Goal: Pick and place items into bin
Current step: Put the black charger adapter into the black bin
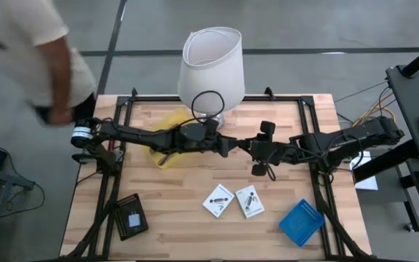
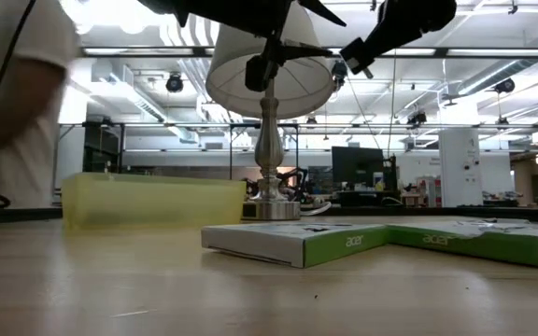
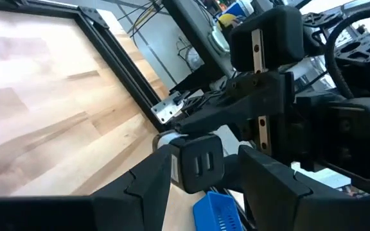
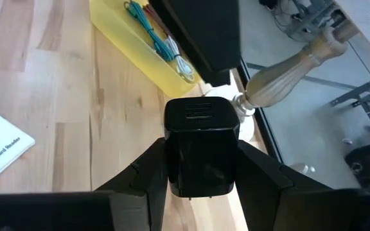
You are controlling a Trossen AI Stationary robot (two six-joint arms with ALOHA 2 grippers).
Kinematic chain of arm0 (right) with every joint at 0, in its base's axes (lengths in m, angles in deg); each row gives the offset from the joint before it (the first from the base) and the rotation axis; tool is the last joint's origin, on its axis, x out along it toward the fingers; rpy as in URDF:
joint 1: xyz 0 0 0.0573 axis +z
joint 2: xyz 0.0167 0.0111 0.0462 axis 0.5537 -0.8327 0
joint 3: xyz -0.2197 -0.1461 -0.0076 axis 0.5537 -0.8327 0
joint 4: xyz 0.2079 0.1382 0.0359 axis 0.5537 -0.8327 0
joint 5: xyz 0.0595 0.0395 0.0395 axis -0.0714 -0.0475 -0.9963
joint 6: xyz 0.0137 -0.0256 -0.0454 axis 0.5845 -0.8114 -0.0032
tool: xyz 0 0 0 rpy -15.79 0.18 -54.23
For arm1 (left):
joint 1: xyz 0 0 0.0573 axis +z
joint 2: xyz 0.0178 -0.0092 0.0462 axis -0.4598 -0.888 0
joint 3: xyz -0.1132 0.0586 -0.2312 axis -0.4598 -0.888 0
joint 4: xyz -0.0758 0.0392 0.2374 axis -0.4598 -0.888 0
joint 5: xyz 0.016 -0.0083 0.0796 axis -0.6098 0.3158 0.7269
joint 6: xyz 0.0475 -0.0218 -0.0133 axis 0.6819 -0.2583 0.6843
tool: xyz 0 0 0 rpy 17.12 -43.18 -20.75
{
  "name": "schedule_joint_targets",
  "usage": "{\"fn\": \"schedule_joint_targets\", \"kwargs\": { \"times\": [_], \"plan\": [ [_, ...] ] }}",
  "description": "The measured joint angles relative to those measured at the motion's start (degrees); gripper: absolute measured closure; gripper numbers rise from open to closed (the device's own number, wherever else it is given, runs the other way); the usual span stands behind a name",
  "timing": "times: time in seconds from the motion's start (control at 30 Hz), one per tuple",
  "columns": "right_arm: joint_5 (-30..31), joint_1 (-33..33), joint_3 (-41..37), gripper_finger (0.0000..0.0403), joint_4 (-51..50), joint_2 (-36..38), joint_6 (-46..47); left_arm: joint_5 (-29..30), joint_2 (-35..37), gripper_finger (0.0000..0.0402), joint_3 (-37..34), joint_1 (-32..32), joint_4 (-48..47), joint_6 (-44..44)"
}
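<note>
Gripping black plug cube, right gripper mid-table; left gripper jaws unclear; yellow bin holds cables; white boxes remain.

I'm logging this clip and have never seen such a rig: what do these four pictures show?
Two dark robot arms work at a wooden table. One picture looks straight down, one looks level across the tabletop, and two come from cameras on the arms' wrists. The left pincer and right pincer meet mid-table. The right one is shut on a small black block. The same block sits at the left one, grip unclear. Also there: a yellow bin, a white lamp, two white boxes, a blue item, and a person nearby.
</note>
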Motion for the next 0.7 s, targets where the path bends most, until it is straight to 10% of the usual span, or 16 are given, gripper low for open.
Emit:
{"fn": "schedule_joint_targets", "kwargs": {
  "times": [0.7],
  "plan": [
    [-0.1,-1.8,0.6,0.0273,6.3,-1.0,-5.5,-2.0,-0.6,0.0237,-0.1,-0.1,0.3,0.3]
  ]
}}
